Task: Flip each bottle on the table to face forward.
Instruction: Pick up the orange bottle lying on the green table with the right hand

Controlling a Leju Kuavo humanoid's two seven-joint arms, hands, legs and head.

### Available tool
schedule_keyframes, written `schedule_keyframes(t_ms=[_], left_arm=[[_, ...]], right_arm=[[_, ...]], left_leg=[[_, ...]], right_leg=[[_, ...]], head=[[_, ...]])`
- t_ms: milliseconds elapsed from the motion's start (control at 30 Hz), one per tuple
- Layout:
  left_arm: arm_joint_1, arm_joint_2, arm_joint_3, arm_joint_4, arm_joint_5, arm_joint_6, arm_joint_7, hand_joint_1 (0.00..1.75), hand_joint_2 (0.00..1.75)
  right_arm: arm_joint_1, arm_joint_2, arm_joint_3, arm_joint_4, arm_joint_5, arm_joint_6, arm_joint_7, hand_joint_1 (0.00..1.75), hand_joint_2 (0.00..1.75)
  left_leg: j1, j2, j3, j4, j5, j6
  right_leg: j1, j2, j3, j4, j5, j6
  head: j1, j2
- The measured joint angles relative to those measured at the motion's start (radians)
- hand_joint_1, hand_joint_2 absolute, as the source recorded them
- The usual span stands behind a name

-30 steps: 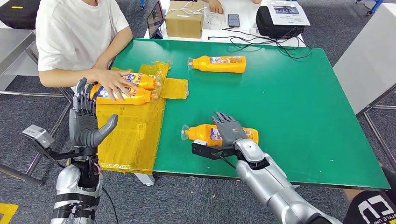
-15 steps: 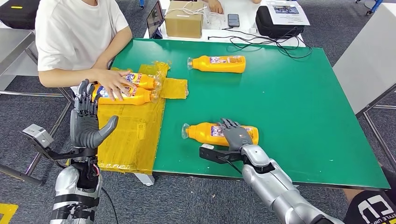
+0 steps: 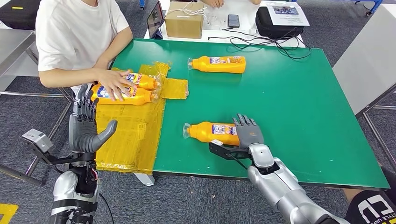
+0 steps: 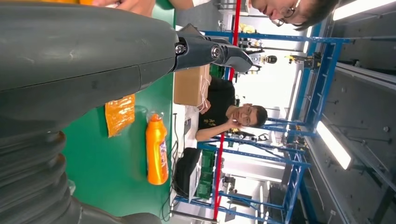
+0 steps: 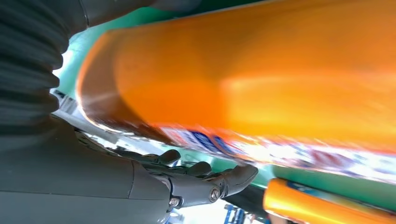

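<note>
Green table (image 3: 299,102) from my head view: I count four orange bottles, all lying on their sides, two with caps to the left, two with caps to the right. My right hand (image 3: 247,133) rests on the base end of the near bottle (image 3: 212,133). My left hand (image 3: 86,128) is up, open wide, holding nothing. A person's hand (image 3: 114,83) lies on two bottles (image 3: 135,88) on yellow sheets (image 3: 135,126). Left wrist view: the far bottle (image 4: 156,149) lies flat. Right wrist view: fingers (image 5: 210,182) sit beside the orange bottle.

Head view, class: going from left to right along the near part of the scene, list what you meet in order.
Left hand → yellow sheet → near bottle → right hand resting on the bottle's base end → bare green table.
</note>
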Motion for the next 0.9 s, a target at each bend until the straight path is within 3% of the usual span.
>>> schedule_keyframes(t_ms=[333,467,733,900], left_arm=[[0.008,0.000,0.007,-0.009,-0.002,0.000,0.000,0.00,1.75],[0.008,0.000,0.009,-0.006,-0.003,-0.002,0.001,0.00,1.75],[-0.035,0.005,0.002,0.044,0.018,-0.003,-0.002,0.00,1.75],[-0.057,0.013,-0.014,0.074,0.038,-0.003,-0.005,0.00,1.75]], right_arm=[[0.000,-0.008,-0.017,0.000,0.014,0.006,0.006,0.00,1.75],[-0.014,-0.013,-0.046,0.025,-0.026,0.071,-0.087,1.71,1.75],[-0.075,-0.011,-0.070,0.134,-0.160,0.120,-0.288,1.75,1.75],[-0.079,-0.008,-0.085,0.169,-0.215,0.116,-0.343,1.75,1.75]], left_leg=[[0.000,0.000,0.001,0.000,0.000,0.000],[0.000,0.000,0.002,0.000,0.000,0.000],[0.000,0.000,0.006,0.000,0.000,0.001],[0.000,0.000,0.006,0.000,0.000,0.001]], right_leg=[[0.000,0.000,0.000,0.000,0.000,0.000],[0.000,0.000,0.001,0.000,0.000,0.000],[0.000,0.000,0.005,0.000,0.000,0.000],[0.000,0.000,0.005,0.000,0.000,0.000]], head=[[0.000,0.000],[0.000,0.000],[0.000,0.000],[0.000,0.000]])
